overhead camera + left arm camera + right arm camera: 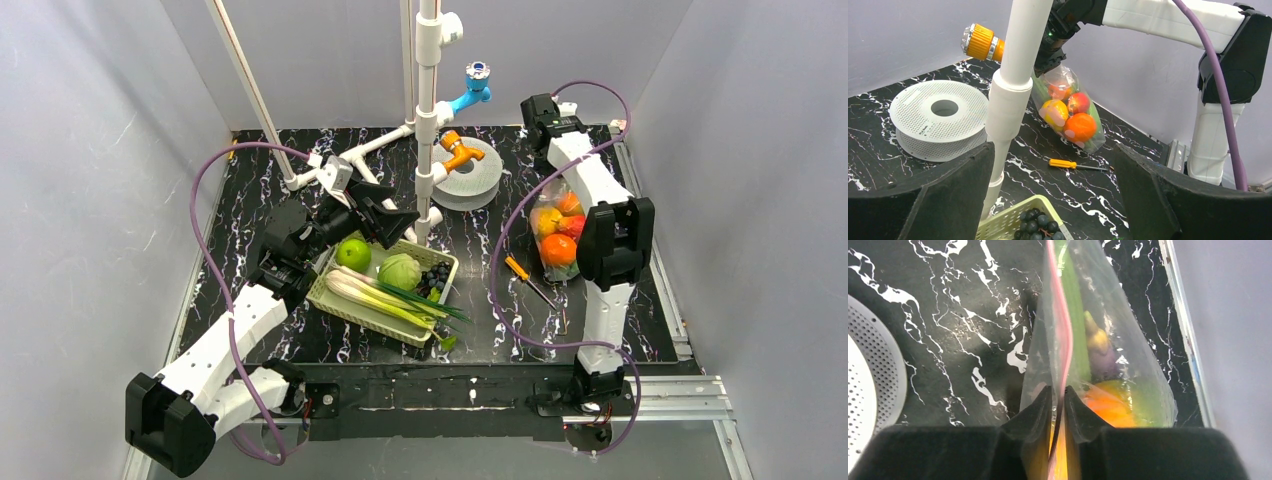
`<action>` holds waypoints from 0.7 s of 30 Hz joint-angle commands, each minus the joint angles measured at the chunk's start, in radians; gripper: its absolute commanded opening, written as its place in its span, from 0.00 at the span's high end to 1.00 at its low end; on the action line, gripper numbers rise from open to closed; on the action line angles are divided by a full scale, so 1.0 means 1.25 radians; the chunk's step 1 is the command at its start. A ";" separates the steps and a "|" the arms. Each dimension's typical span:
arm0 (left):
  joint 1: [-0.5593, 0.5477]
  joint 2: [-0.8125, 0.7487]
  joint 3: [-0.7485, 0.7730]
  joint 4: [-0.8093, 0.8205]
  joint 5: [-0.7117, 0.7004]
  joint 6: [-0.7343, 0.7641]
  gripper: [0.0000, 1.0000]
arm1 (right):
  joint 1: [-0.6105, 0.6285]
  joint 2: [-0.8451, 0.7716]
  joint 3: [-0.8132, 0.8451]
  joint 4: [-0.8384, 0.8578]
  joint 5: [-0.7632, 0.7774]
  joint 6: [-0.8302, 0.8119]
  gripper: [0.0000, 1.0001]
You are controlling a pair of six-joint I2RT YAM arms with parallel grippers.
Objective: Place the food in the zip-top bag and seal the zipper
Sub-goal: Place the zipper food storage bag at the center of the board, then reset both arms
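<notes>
While the right gripper [1058, 390] pinches the pink zipper [1063, 330] between nearly closed jaws, the bag [560, 235] rests at the far right of the table [480, 335] with the food [1080, 127] inside. If that pinch slackens or drifts off the strip, part of the seam may be left unsealed. The left gripper [1053, 150] hangs wide and empty above the basket [345, 305]. A screwdriver [527, 280] lies near the bag, and a white pipe [1015, 75] stands between the arms.

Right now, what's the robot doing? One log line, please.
right fingers: pinching zipper | bag: food inside | left fingers: open, empty
</notes>
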 commanded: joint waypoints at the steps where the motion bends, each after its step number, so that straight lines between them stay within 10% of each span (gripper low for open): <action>1: 0.001 -0.008 -0.006 0.014 -0.004 0.016 0.14 | 0.008 -0.024 0.058 -0.022 -0.055 -0.028 0.72; 6: 0.001 -0.017 -0.010 0.009 -0.017 0.024 0.14 | 0.033 -0.117 0.033 -0.015 -0.148 -0.041 0.37; 21: -0.013 -0.097 -0.049 -0.054 -0.138 0.143 0.13 | 0.106 -0.737 -0.495 0.064 -0.403 0.039 0.12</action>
